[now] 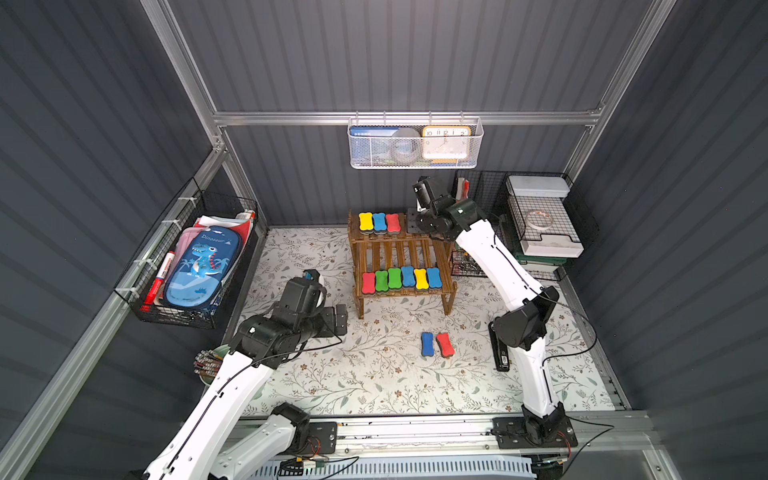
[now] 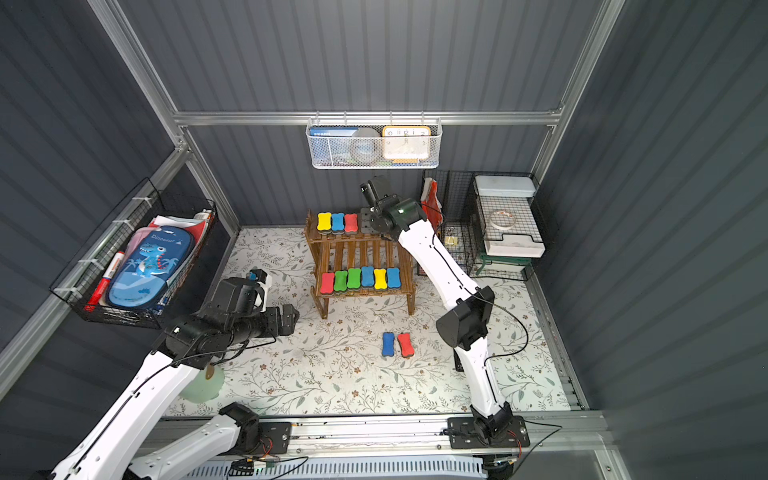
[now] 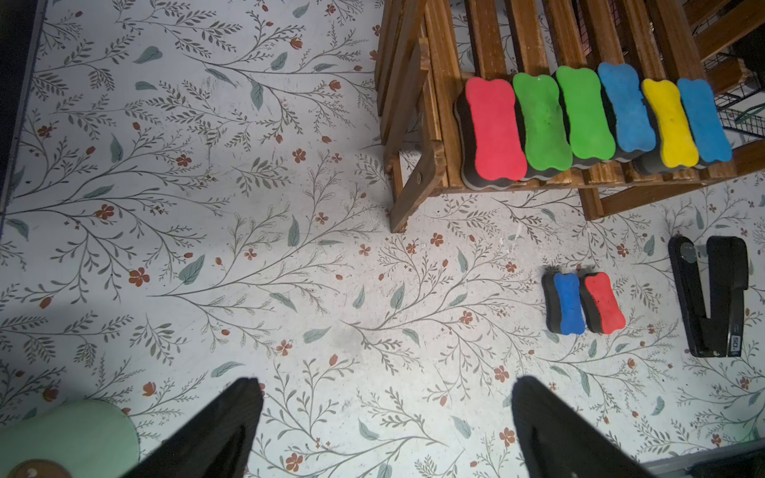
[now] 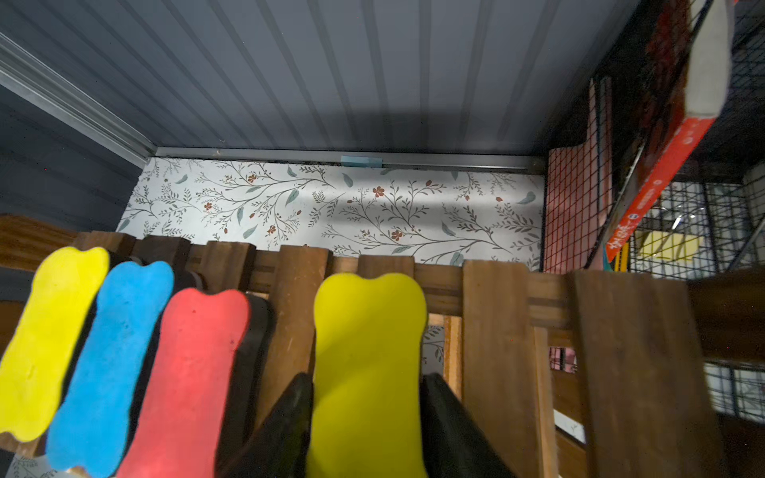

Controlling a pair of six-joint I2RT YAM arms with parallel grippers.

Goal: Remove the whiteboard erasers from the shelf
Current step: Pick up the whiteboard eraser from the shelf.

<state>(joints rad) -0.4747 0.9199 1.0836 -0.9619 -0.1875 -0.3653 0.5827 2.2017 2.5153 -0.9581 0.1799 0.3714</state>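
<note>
The wooden shelf (image 1: 400, 252) stands at the back of the table. In the right wrist view my right gripper (image 4: 366, 385) is closing on a yellow eraser (image 4: 368, 351) on the top tier, one finger against each long side. Beside it lie a yellow (image 1: 365, 221), a blue (image 1: 379, 222) and a red eraser (image 1: 392, 223). Several erasers (image 1: 401, 279) line the lower tier. A blue eraser (image 1: 427, 344) and a red eraser (image 1: 444, 344) lie on the table in front. My left gripper (image 3: 387, 385) hovers open over bare table, left of the shelf.
A black stapler (image 1: 500, 353) lies by the right arm. A black wire-grid organiser (image 1: 540, 216) stands at the back right and a white mesh basket (image 1: 415, 143) hangs on the rear wall. A wire basket (image 1: 174, 316) holding a red marker (image 1: 160, 274) hangs on the left wall. A green cup (image 2: 203, 384) sits under the left arm.
</note>
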